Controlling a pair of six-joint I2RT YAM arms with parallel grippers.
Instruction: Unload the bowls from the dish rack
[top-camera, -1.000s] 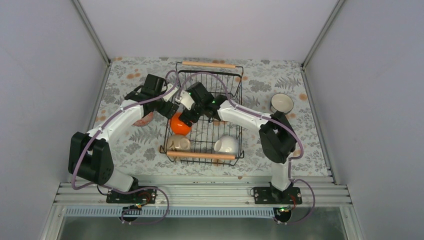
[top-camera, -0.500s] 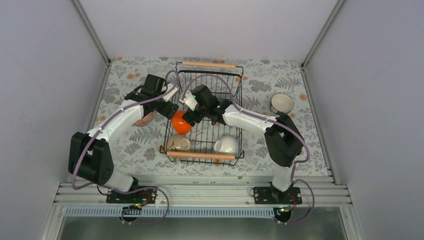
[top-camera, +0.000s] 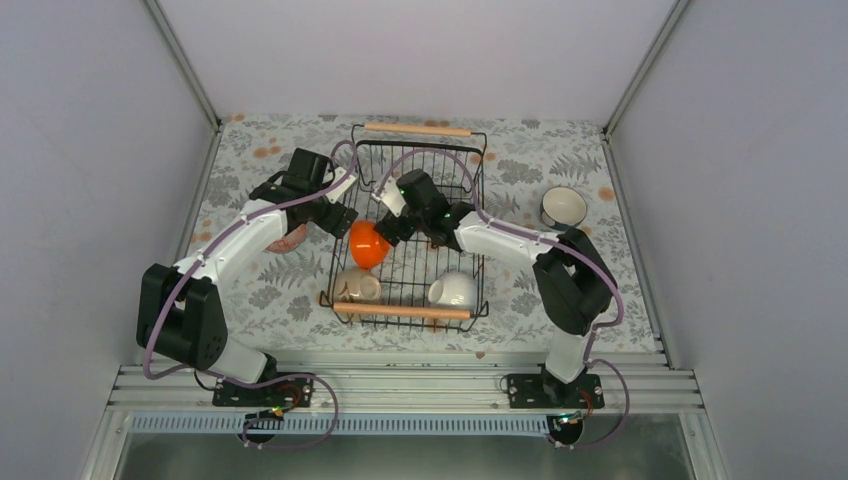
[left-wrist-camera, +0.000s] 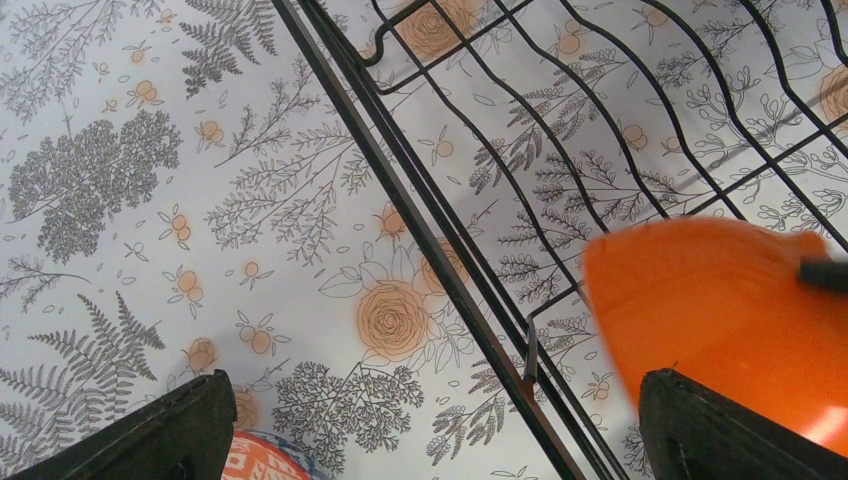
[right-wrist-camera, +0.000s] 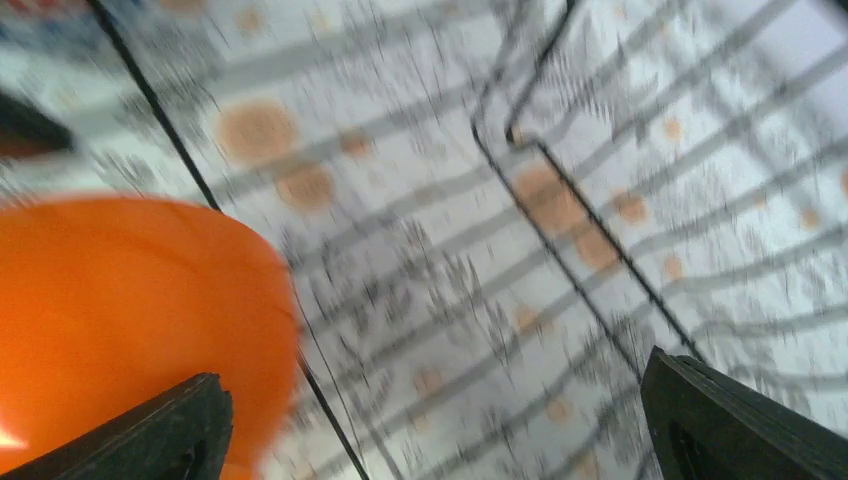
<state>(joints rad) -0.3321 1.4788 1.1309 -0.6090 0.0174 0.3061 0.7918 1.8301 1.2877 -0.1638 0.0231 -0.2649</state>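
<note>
Both arms crowd the orange bowl (top-camera: 366, 243) | left gripper (top-camera: 340, 217) and right gripper (top-camera: 388, 230) spread wide, empty | risk: fingers clash, or a nudge rolls the bowl against the dish rack (top-camera: 402, 311) wires.

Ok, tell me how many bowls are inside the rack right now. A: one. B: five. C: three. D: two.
C: the orange bowl, the beige bowl and the white bowl lie inside the rack; no other bowl shows in it.
</note>
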